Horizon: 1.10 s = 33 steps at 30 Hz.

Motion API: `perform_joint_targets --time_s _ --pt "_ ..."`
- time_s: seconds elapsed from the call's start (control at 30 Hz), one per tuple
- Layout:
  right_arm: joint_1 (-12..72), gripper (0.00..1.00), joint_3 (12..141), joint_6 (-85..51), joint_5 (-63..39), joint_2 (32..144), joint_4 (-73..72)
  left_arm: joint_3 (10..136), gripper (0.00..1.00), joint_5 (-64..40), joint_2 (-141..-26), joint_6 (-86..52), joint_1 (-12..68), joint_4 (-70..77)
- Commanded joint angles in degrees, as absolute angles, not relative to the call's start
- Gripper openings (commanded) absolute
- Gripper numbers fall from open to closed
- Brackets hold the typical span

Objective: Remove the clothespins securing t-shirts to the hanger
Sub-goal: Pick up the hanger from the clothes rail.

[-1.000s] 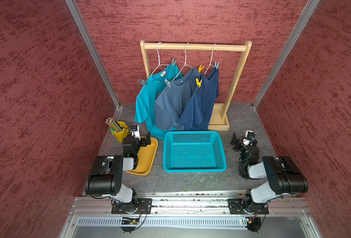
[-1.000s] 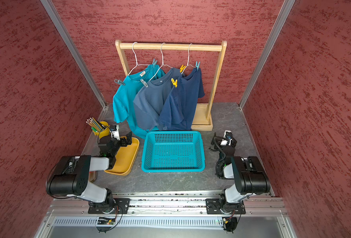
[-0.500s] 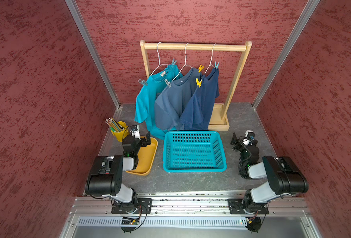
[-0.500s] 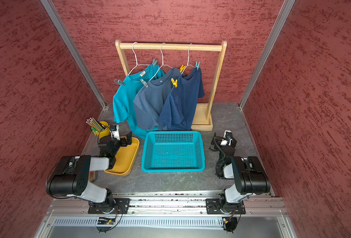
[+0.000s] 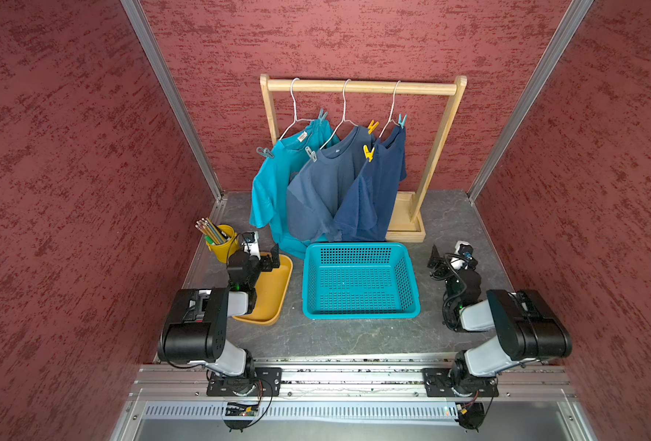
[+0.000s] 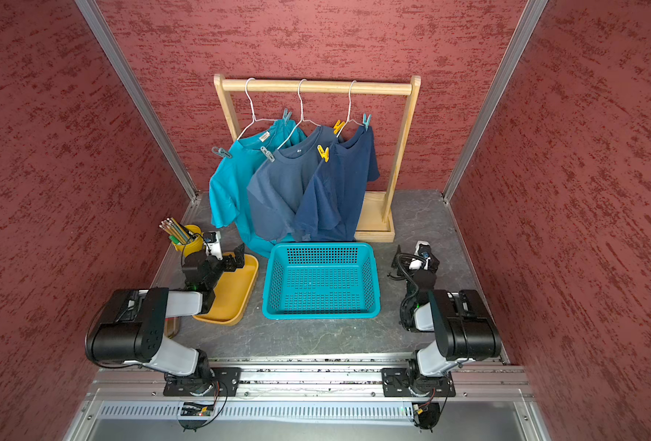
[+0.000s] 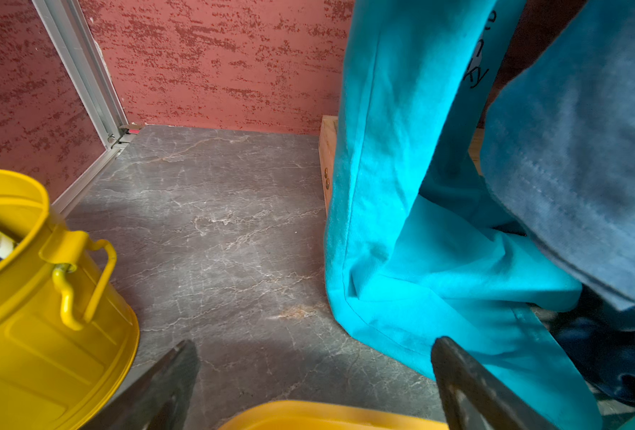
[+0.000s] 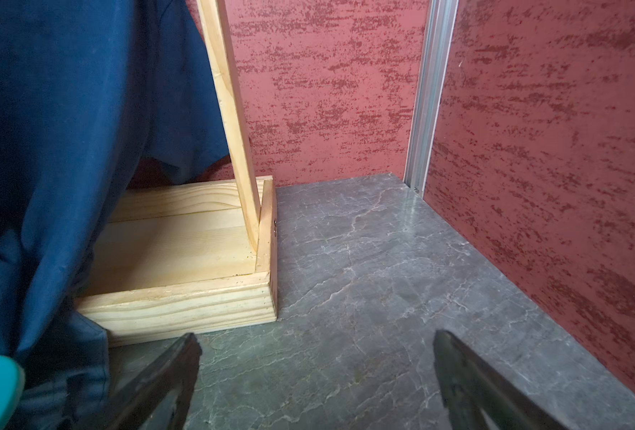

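**All six pins in place as the arms wait below.** Three t-shirts [image 5: 327,183] hang side by side on wire hangers [image 5: 295,110] from a wooden rack [image 5: 362,87] at the back of a grey table [image 5: 450,225]. The teal shirt [image 5: 272,183] is at the robot's left, the slate-blue shirt [image 5: 322,191] in the middle and the navy shirt [image 5: 383,179] at the right, and each overlaps the next.

Six clothespins [image 5: 368,152], two grey, two teal and two yellow, grip the shoulders, one on each shoulder of every shirt. All are high above both arms.

The left gripper [image 7: 314,353] sits low over the far end of a yellow tray [image 5: 274,294]. It lies between a yellow bucket [image 5: 223,246] of pencils [image 5: 209,229] and the teal shirt's hem, which reaches the table. Its jaws are spread wide with nothing between them.

The right gripper [image 8: 318,342] sits low over bare table to the right of a teal mesh basket [image 5: 360,314], near the front corner of the rack's base [image 8: 182,301]. Its jaws are also spread wide and hold nothing.

The basket stands between the two arms, just in front of the hanging shirts. Neither gripper touches a shirt, a hanger or a pin.
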State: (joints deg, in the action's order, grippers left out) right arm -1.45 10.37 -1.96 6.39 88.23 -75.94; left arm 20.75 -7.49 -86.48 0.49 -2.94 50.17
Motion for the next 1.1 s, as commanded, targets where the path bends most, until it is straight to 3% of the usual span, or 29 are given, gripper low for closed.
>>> perform_joint_targets --time_s 0.0,0.13,0.37,0.47,0.63,0.83,0.93,1.07 --pt "-1.73 0.99 6.94 -0.80 3.26 84.74 -82.76 19.23 0.99 -6.20 -82.22 0.26 -3.08 51.15" --pt "-1.76 0.99 4.62 -3.32 8.65 75.30 -78.59 21.47 0.99 -4.11 -73.98 -1.82 -3.32 38.10" --pt "-1.70 0.99 10.25 -18.94 16.98 51.69 -45.01 30.40 0.99 6.36 -62.22 -13.52 -3.60 4.85" --pt "-1.75 0.98 16.12 -21.03 14.68 46.13 -28.84 33.83 1.00 9.08 -56.93 -23.35 -5.55 -9.61" --pt "-1.75 0.93 26.63 -22.92 7.83 45.36 -11.60 39.16 0.99 -5.08 -48.92 -18.23 -10.27 -24.26" --pt "1.65 0.88 38.96 -23.76 1.84 50.00 -0.11 47.34 1.00 -18.79 -41.88 -8.64 -8.72 -32.93" --pt "6.08 0.87 43.23 -22.76 2.16 51.86 2.05 51.54 0.98 -20.94 -41.87 -7.73 -3.67 -35.78" --pt "12.62 0.86 46.37 -21.97 2.32 55.11 2.67 54.25 0.94 -16.17 -43.26 -7.83 10.31 -34.97"
